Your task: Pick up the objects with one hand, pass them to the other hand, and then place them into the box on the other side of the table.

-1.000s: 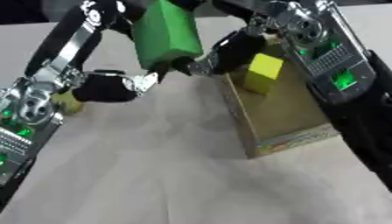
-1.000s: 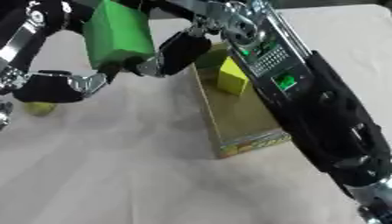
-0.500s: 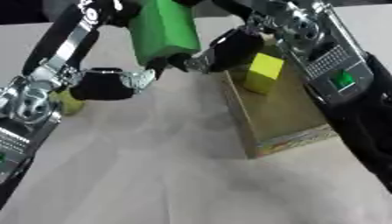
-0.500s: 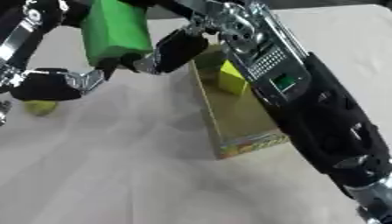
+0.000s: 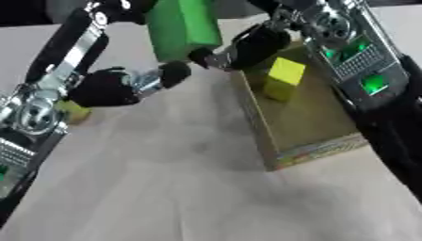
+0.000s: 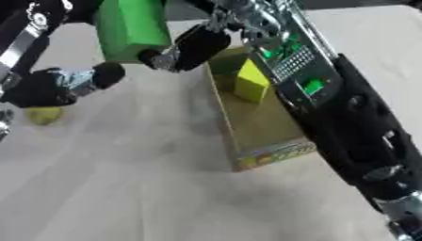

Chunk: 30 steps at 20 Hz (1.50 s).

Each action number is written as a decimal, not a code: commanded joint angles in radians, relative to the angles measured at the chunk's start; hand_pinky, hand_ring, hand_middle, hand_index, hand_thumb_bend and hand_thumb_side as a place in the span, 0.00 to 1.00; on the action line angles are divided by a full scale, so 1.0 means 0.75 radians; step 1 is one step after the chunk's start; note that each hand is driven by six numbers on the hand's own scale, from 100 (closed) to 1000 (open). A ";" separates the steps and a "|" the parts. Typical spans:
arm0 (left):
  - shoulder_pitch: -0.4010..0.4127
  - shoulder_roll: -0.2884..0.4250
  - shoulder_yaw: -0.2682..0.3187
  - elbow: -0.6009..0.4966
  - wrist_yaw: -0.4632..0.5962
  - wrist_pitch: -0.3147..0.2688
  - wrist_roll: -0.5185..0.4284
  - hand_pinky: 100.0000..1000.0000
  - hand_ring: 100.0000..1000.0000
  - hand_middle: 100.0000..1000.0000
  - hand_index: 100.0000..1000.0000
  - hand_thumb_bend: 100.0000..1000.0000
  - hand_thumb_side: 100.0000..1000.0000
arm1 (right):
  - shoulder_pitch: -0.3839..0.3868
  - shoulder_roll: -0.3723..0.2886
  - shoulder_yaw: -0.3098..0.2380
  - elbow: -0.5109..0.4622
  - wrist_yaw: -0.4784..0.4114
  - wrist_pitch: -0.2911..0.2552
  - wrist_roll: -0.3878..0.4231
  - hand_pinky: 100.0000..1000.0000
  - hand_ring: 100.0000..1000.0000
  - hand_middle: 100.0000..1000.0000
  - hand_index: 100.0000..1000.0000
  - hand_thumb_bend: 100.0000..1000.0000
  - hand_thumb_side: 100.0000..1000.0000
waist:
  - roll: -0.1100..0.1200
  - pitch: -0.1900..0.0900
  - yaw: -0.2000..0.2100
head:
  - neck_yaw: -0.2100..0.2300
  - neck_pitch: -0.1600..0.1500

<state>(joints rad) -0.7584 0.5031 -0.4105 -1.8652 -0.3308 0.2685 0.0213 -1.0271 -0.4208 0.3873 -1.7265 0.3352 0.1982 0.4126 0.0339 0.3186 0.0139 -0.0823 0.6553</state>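
Two hands meet high over the pale cloth (image 5: 190, 188): the right hand (image 5: 247, 44) curls its fingers against a smooth green block (image 5: 183, 26), held aloft left of the box (image 5: 306, 124). The left hand (image 5: 111, 87) hangs below, fingers outstretched, holding nothing. In the open cardboard box leans a yellow block (image 5: 283, 77). A small yellowish lump (image 6: 43, 114) lies by the left arm; bare cloth spreads nearer.

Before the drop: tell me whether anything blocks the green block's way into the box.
Nothing visible does. The green block, held by the right hand, hangs left of the box. A yellow block inside leaves bare floor nearer the camera.
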 commanded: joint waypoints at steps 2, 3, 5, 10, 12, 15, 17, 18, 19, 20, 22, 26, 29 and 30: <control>-0.015 0.019 0.010 -0.015 -0.030 0.021 0.015 0.93 0.78 0.74 0.88 0.96 0.99 | -0.015 -0.031 -0.021 -0.023 -0.014 0.009 0.000 0.86 0.68 0.58 0.53 0.12 0.01 | -0.008 -0.051 0.001 | -0.007 -0.020; -0.014 0.019 0.010 -0.014 -0.034 0.024 0.017 0.93 0.78 0.74 0.89 0.96 0.99 | -0.014 -0.031 -0.022 -0.023 -0.015 0.010 0.001 0.86 0.68 0.58 0.53 0.12 0.01 | -0.007 -0.051 0.001 | -0.008 -0.020; -0.012 0.020 0.012 -0.013 -0.044 0.034 0.025 0.93 0.78 0.74 0.89 0.95 0.98 | -0.012 -0.032 -0.024 -0.024 -0.017 0.013 0.002 0.86 0.68 0.58 0.53 0.12 0.01 | -0.007 -0.051 0.000 | -0.008 -0.021; 0.000 0.030 0.015 -0.009 -0.050 0.055 0.046 0.93 0.78 0.74 0.88 0.82 0.91 | -0.002 -0.045 -0.042 -0.033 -0.040 0.030 -0.005 0.86 0.68 0.58 0.52 0.11 0.02 | -0.007 -0.050 -0.002 | -0.011 -0.024; 0.012 0.041 0.017 -0.008 -0.042 0.061 0.053 0.92 0.77 0.73 0.88 0.75 0.86 | 0.007 -0.056 -0.056 -0.039 -0.053 0.042 -0.013 0.86 0.68 0.58 0.52 0.12 0.02 | -0.006 -0.050 -0.003 | -0.021 -0.024; 0.036 0.064 0.018 -0.003 -0.027 0.066 0.056 0.91 0.76 0.72 0.86 0.65 0.82 | 0.024 -0.073 -0.079 -0.047 -0.074 0.060 -0.029 0.86 0.67 0.58 0.53 0.11 0.02 | -0.006 -0.048 -0.005 | -0.055 -0.025; 0.052 0.080 0.015 0.002 -0.018 0.068 0.053 0.91 0.76 0.72 0.86 0.64 0.82 | 0.036 -0.083 -0.095 -0.056 -0.090 0.072 -0.042 0.86 0.67 0.58 0.53 0.10 0.02 | -0.005 -0.047 -0.007 | -0.079 -0.026; 0.059 0.087 0.014 0.004 -0.016 0.067 0.049 0.91 0.76 0.72 0.86 0.63 0.82 | 0.042 -0.089 -0.103 -0.060 -0.098 0.078 -0.048 0.86 0.67 0.58 0.53 0.10 0.02 | -0.005 -0.046 -0.008 | -0.088 -0.027; 0.067 0.095 0.014 0.007 -0.015 0.066 0.046 0.91 0.76 0.72 0.86 0.63 0.82 | 0.048 -0.095 -0.112 -0.065 -0.106 0.083 -0.055 0.86 0.67 0.58 0.53 0.10 0.02 | -0.005 -0.046 -0.009 | -0.096 -0.028; 0.075 0.103 0.015 0.009 -0.014 0.065 0.045 0.91 0.76 0.72 0.86 0.63 0.82 | 0.054 -0.102 -0.121 -0.069 -0.113 0.089 -0.062 0.86 0.67 0.58 0.53 0.10 0.02 | -0.005 -0.045 -0.010 | -0.102 -0.030; 0.092 0.119 0.020 0.013 -0.013 0.063 0.045 0.91 0.76 0.72 0.86 0.62 0.82 | 0.069 -0.118 -0.140 -0.077 -0.127 0.100 -0.077 0.86 0.67 0.58 0.53 0.09 0.02 | -0.004 -0.045 -0.012 | -0.114 -0.033; 0.131 0.159 0.035 0.019 -0.014 0.064 0.054 0.90 0.76 0.72 0.86 0.62 0.82 | 0.111 -0.161 -0.182 -0.092 -0.160 0.121 -0.120 0.87 0.67 0.58 0.54 0.08 0.03 | -0.003 -0.043 -0.015 | -0.131 -0.037; 0.165 0.188 0.048 0.025 -0.016 0.066 0.067 0.90 0.76 0.72 0.86 0.62 0.82 | 0.152 -0.197 -0.213 -0.096 -0.183 0.135 -0.154 0.87 0.67 0.58 0.54 0.08 0.04 | -0.003 -0.041 -0.018 | -0.135 -0.040; 0.176 0.196 0.053 0.027 -0.015 0.066 0.073 0.90 0.76 0.72 0.86 0.62 0.82 | 0.166 -0.210 -0.224 -0.098 -0.189 0.138 -0.165 0.87 0.67 0.58 0.54 0.08 0.04 | -0.003 -0.040 -0.019 | -0.138 -0.041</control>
<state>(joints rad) -0.6180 0.6155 -0.3900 -1.8392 -0.3441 0.3182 0.0681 -0.8887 -0.5444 0.2404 -1.7756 0.2041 0.2991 0.3010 0.0339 0.3186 0.0007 -0.1811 0.6387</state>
